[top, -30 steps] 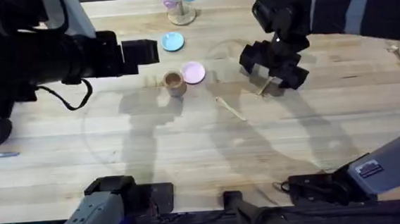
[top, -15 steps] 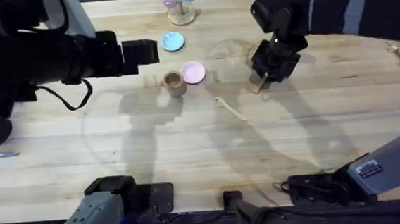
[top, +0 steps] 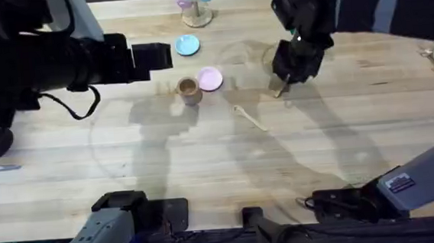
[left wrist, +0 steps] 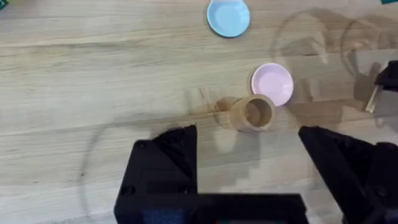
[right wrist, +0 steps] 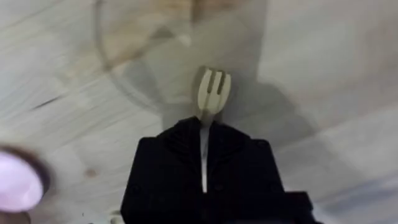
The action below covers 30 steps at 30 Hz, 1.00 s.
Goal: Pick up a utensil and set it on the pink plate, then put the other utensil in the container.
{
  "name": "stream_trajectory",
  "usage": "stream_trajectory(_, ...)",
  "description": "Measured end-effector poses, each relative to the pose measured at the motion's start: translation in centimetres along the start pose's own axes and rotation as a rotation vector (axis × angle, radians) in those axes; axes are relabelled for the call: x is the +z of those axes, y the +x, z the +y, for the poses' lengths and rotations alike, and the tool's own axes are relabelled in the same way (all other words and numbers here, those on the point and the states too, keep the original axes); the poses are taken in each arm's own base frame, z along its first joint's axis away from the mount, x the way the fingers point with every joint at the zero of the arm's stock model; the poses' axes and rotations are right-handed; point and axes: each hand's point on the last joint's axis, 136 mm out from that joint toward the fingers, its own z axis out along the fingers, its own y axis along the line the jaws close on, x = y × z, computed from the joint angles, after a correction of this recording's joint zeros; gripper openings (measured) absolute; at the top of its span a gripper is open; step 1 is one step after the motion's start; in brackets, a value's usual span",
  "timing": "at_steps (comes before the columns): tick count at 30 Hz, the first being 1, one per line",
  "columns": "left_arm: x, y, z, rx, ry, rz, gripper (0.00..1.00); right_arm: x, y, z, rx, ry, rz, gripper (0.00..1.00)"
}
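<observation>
One wooden fork (right wrist: pixel 213 90) sits clamped in the right jaws (top: pixel 289 76), well right of the pink plate (top: pixel 210 79). Carry it level over the plate, lowering before release. Left jaws (left wrist: pixel 249 152) gape wide.

Pink plate (top: pixel 210 78); tan container (top: pixel 189 90); pale fork (right wrist: pixel 213 92).
</observation>
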Motion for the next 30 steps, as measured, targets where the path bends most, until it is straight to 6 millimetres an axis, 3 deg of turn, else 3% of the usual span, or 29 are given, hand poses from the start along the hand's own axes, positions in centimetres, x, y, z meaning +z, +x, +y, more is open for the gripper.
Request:
stream_trajectory(6, 0.0, -0.6, 0.0, 0.005, 0.001, -0.024, 0.993, -3.2, -2.5, 3.8, -0.293, -0.091, -0.099, 0.033)
stream_trajectory(9, 0.0, -0.9, 0.0, 0.007, 0.001, -0.037, 0.993, -4.8, -2.7, 6.6, -0.455, -0.161, -0.145, 0.032)
stream_trajectory(13, 0.0, -1.0, 0.1, 0.001, -0.005, -0.041, 0.993, -6.4, -1.4, 10.8, -0.678, -0.3, -0.192, 0.032)
stream_trajectory(17, -0.2, -1.1, 1.7, -0.072, -0.046, -0.05, 0.993, -7.6, 0.6, 13.8, -0.832, -0.403, -0.22, 0.032)
stream_trajectory(23, -1.0, -1.2, 5.5, -0.178, -0.139, -0.072, 0.993, -9.1, 2.2, 17.0, -0.997, -0.49, -0.304, 0.032)
stream_trajectory(30, -1.6, -1.0, 7.6, -0.189, -0.181, -0.082, 0.993, -9.9, 3.4, 19.3, -1.106, -0.536, -0.375, 0.032)
